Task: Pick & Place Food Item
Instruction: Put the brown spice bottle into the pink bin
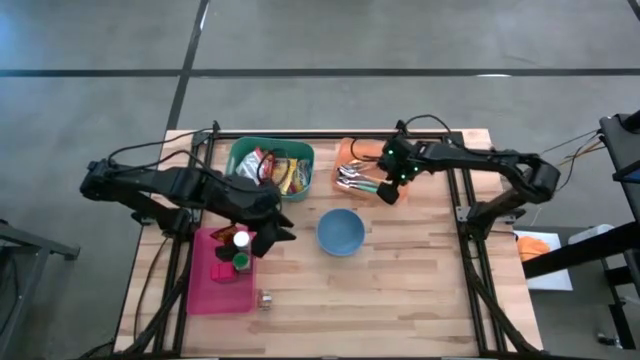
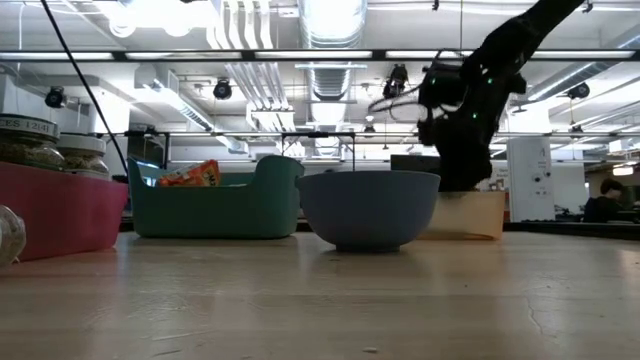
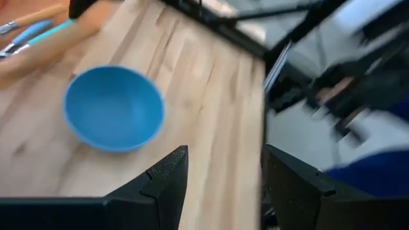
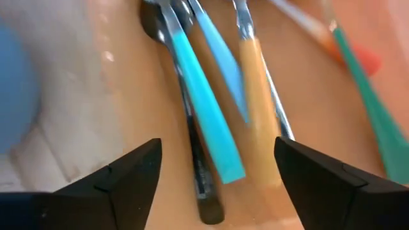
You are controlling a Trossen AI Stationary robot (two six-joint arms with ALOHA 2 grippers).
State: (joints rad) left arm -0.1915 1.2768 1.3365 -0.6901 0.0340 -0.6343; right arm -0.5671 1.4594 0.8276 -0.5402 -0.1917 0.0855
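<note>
Food packets (image 1: 264,166) lie in a green bin (image 1: 300,152) at the table's far side; an orange packet (image 2: 190,175) sticks up above the bin's rim in the low view. A blue bowl (image 1: 341,231) stands at mid-table. My left gripper (image 1: 276,226) hovers open between the pink bin and the bowl, with nothing between its fingers (image 3: 167,176). My right gripper (image 1: 388,192) hangs open over the orange tray (image 1: 352,152). Its fingers (image 4: 137,172) stand on either side of the teal-handled utensil (image 4: 204,108) and the orange-handled utensil (image 4: 259,96) that lie in the tray.
A pink bin (image 1: 205,285) holding jars (image 1: 241,240) stands at the near left, with a small jar (image 1: 265,299) beside it on the wood. Black frame rails (image 1: 462,215) run along both sides of the table. Bare wood lies near the front edge (image 1: 400,300).
</note>
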